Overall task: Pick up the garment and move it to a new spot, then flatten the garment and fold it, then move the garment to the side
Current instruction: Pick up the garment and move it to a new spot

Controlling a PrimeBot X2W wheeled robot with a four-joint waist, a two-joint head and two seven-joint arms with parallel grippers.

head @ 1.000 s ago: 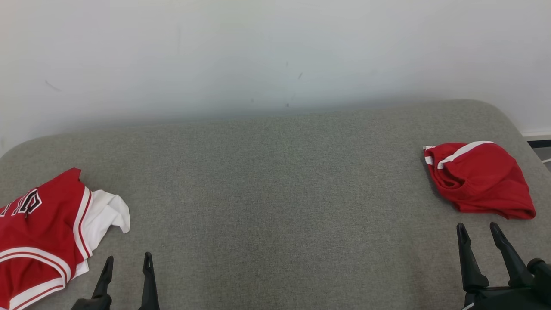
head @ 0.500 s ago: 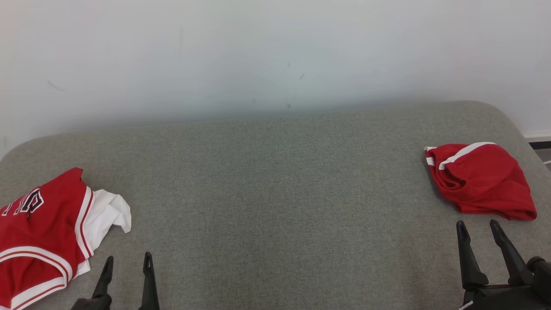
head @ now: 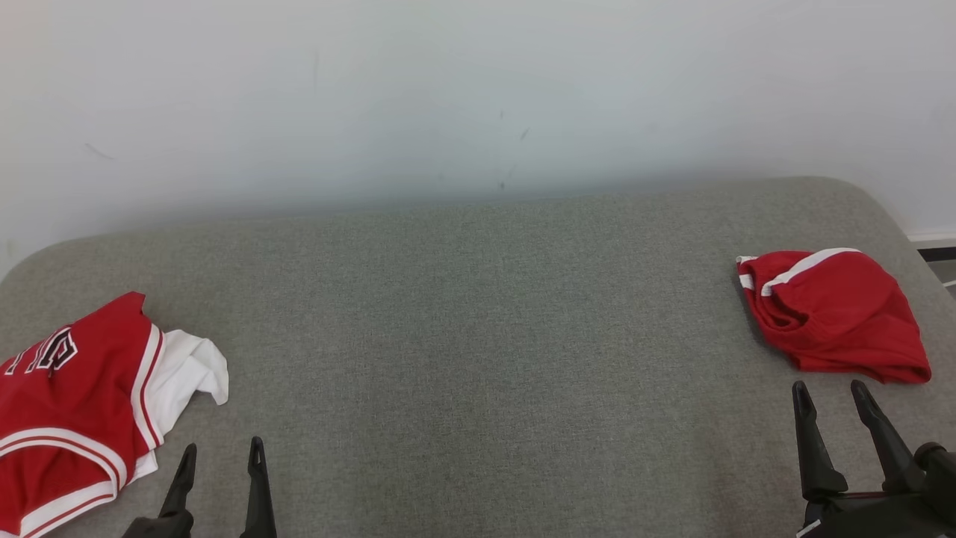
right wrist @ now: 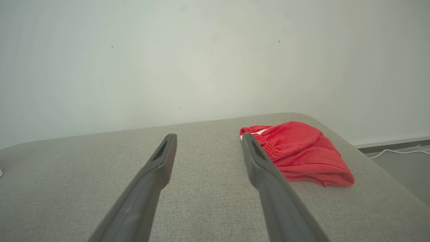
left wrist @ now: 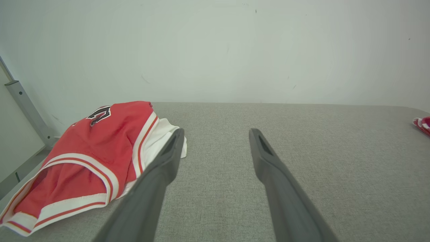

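Red jersey (head: 67, 403) lies just left of my left gripper (head: 223, 446)
Of the 2 garments on the grey pad (head: 478, 336), I judge this crumpled one is next; its long axis runs away from me. The jaws of this nearer gripper stand apart, empty. The right gripper (head: 828, 388), also spread and empty, is near the red shorts (head: 836, 317).

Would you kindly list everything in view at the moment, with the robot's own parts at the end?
jersey: one, red with white trim, crumpled at the left edge
shorts: one, red with white stripes, bundled at the right
padded surface: one, grey, under both garments
wall: one, white, behind the surface
cable: one, white, on the floor at the right
left hand: one, dark, open, near the jersey, empty
right hand: one, dark, open, near the shorts, empty
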